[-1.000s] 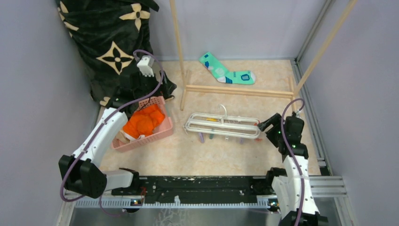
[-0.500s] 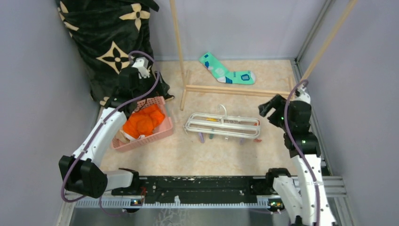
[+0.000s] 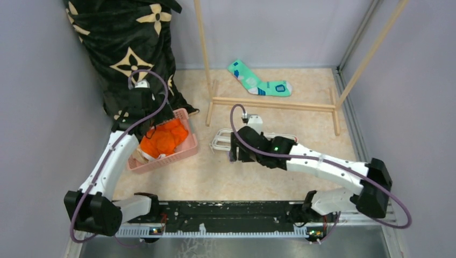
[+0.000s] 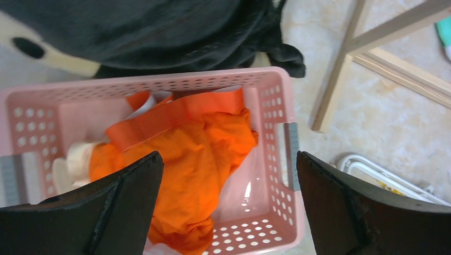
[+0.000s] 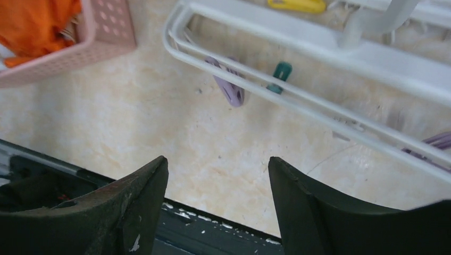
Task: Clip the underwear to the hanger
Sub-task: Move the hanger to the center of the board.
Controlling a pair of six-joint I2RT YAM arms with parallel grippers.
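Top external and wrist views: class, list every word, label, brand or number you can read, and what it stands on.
No text can be read in any view.
Teal sock: its dark patch is too small to read.
Orange underwear: its waistband shows no lettering here.
Black blanket: flower motifs only, no words.

Found the underwear heaped in a pink basket, with the left gripper above its far rim. Saw the right gripper over the hanger, which lay flat on the table. Noted a teal sock beyond.
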